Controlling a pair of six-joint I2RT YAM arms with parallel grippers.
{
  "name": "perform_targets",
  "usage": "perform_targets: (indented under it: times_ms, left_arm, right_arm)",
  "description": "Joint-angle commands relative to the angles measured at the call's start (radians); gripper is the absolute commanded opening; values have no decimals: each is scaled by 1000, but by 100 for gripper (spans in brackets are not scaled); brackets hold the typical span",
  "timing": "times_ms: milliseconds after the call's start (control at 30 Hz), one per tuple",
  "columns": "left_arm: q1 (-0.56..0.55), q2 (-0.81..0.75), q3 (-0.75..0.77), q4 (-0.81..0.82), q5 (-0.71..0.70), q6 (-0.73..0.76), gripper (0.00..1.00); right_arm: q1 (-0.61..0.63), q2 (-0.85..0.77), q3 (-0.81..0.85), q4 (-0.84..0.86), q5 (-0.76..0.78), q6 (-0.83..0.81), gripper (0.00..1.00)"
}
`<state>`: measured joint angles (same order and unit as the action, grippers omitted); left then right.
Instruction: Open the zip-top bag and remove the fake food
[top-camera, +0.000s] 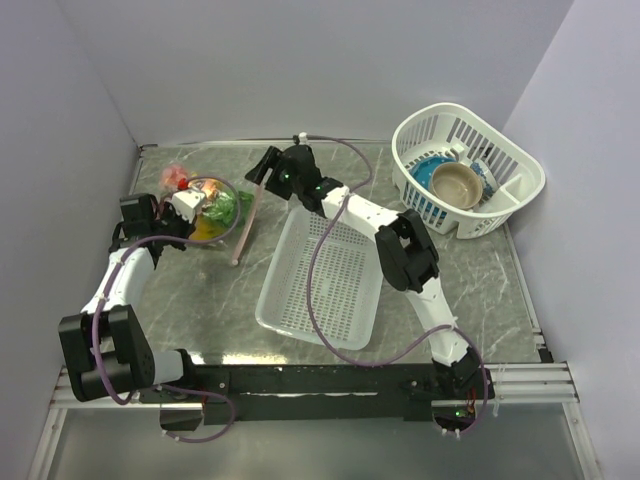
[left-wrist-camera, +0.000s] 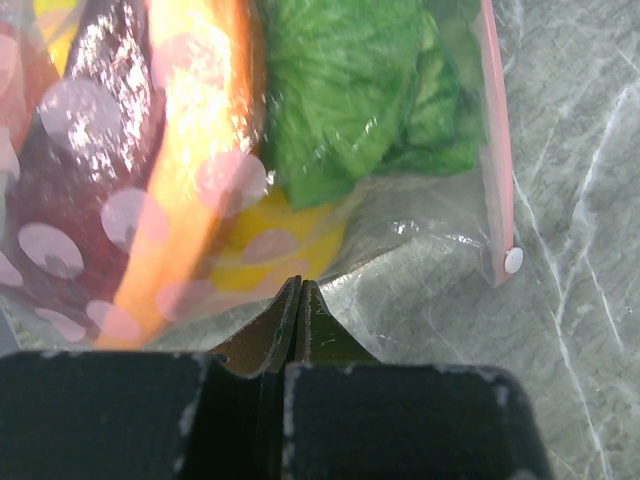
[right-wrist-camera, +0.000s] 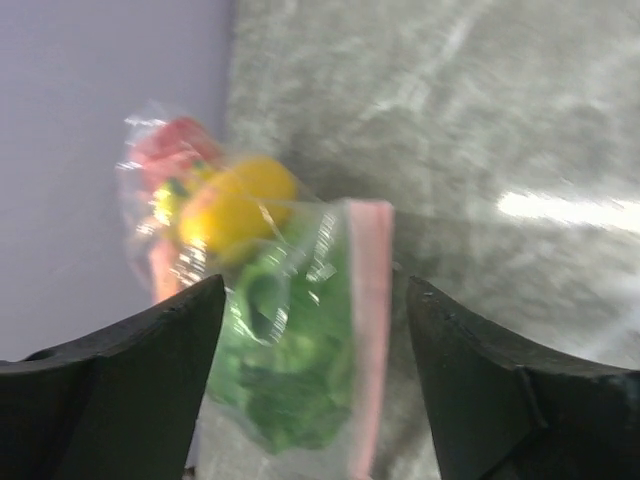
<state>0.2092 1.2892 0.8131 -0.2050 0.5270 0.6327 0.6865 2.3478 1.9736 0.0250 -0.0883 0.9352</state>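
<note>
The zip-top bag (top-camera: 213, 214) lies at the far left of the table, with its pink zip strip (top-camera: 248, 228) on its right edge. Inside it are the green lettuce (left-wrist-camera: 350, 90), an orange and dark red slice (left-wrist-camera: 190, 150), a yellow piece (left-wrist-camera: 275, 240) and a red fruit (right-wrist-camera: 170, 150). My left gripper (left-wrist-camera: 298, 287) is shut, its tips pinching the bag's clear near edge (left-wrist-camera: 400, 215); in the top view it (top-camera: 190, 208) sits at the bag's left. My right gripper (right-wrist-camera: 315, 285) is open above the bag (right-wrist-camera: 290, 330), with the zip strip (right-wrist-camera: 370, 330) between its fingers; in the top view it (top-camera: 262, 170) hovers at the strip's far end.
A white perforated tray (top-camera: 290, 320) lies mid-table, right of the bag and under the right arm. A white basket (top-camera: 520, 165) holding a blue bowl (top-camera: 425, 190) and a tan bowl (top-camera: 458, 183) stands at the far right. The left wall is close behind the bag.
</note>
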Motion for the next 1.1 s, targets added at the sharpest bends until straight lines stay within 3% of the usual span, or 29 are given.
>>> perform_targets:
  times_ms: [0, 167, 500, 567, 600, 667, 700, 800, 900, 933, 1000, 1033, 1067]
  left_arm:
    - [6, -8, 1, 18, 37, 16, 1]
    - [10, -8, 8, 13, 42, 18, 1]
    - [13, -8, 14, 13, 53, 12, 1]
    - [13, -10, 17, 13, 50, 15, 1]
    - [15, -8, 20, 12, 50, 12, 1]
    - [13, -13, 24, 4, 53, 10, 1]
    - [15, -22, 24, 3, 54, 6, 1]
    - [15, -45, 32, -7, 50, -5, 1]
    - [21, -70, 76, -74, 71, -10, 19]
    - [25, -80, 118, -111, 91, -11, 36]
    - [41, -129, 158, -195, 140, -25, 50]
    - [47, -151, 188, -214, 187, -33, 72]
    - [51, -175, 198, -240, 208, -44, 78]
  right_arm:
    - [2, 51, 48, 172, -48, 66, 77]
    - [10, 125, 177, 84, -50, 67, 75]
    - [22, 114, 121, 74, -36, 54, 68]
    - [25, 85, 32, 134, -41, 71, 48]
    - [25, 82, 22, 148, -42, 82, 24]
    - [25, 94, 51, 129, -50, 85, 5]
    - [27, 96, 66, 112, -56, 89, 0]
    - [33, 56, 67, 130, -59, 88, 0]
    - [36, 1, 114, 40, -15, 94, 0]
    - [30, -10, 192, -2, 11, 103, 0]
    - [19, -15, 295, -144, 47, 129, 0]
    - [15, -15, 395, -193, 71, 137, 0]
    - [10, -31, 430, -226, 111, 140, 0]
